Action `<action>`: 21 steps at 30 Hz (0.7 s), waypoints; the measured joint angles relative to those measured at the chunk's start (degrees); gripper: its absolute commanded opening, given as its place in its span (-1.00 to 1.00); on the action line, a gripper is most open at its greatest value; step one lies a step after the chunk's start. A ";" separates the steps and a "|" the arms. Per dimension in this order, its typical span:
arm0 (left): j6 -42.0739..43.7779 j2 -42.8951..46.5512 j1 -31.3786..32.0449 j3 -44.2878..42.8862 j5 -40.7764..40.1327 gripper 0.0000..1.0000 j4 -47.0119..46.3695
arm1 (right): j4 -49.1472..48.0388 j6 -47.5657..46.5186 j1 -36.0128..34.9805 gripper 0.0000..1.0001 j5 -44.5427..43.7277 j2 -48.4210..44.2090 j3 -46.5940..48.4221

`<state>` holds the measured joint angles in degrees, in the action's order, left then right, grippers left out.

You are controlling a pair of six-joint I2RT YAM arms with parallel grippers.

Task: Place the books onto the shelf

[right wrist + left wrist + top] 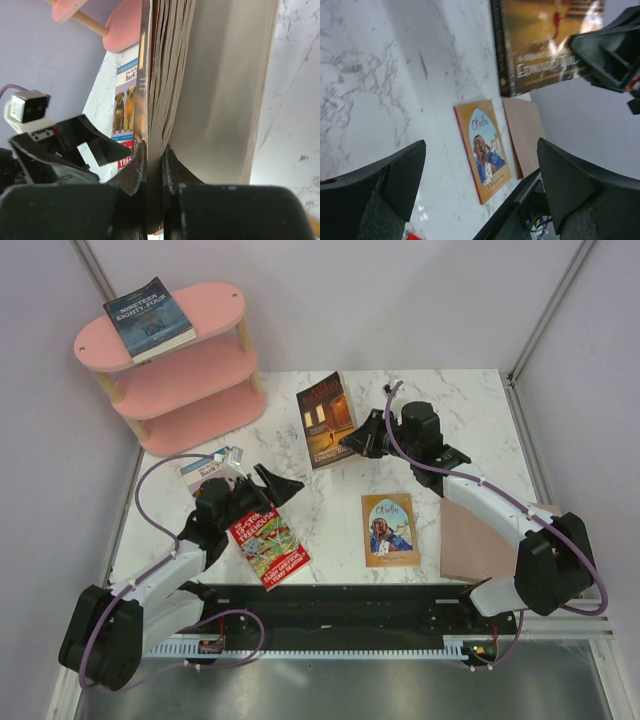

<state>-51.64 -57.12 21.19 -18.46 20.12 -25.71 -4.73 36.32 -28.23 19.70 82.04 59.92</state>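
**Books and shelf on the marble table, three views.**

- The pink three-tier shelf stands at the far left corner.
- On its top board lies one dark blue book, titled "NINETEEN EIGHTY-FOUR".
- The other four books are off the shelf.
- The dark brown book is at the table's far middle. The right gripper grips it by its near right corner.
- In the right wrist view the two fingers are pinched narrowly on the book's cover and pages, and the rest of the pages fan out above them.
- In the left wrist view the gold lettering on the brown cover begins "Ed"; the rest is too blurred to read.
- The red book, marked "TREEHOUSE", lies flat at near left.
- The light blue puppy book lies just beyond the red one. The word "Bark" is legible on it in the right wrist view.
- The left gripper is above the far end of the red book. Its jaws are spread wide and hold nothing.
- The orange book, lettered "Othello", lies flat at near centre.
- A plain brown board lies just to the right of the orange book, partly under the right arm.
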 measured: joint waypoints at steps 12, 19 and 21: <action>-3.32 -14.23 2.54 -2.40 4.07 0.89 -19.82 | 0.02 2.51 -1.31 -1.00 0.50 -2.73 -4.94; -4.15 -19.37 3.96 -5.90 4.50 0.71 -25.14 | -0.26 3.17 -1.68 -1.00 1.40 -4.68 -5.01; -4.55 -20.68 4.35 -6.67 4.52 0.59 -26.75 | -0.68 3.52 -1.68 -1.00 1.51 -4.85 -5.03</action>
<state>-56.18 -77.80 25.54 -25.12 24.64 -52.47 -5.41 39.83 -29.91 21.21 77.19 54.89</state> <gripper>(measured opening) 0.875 0.111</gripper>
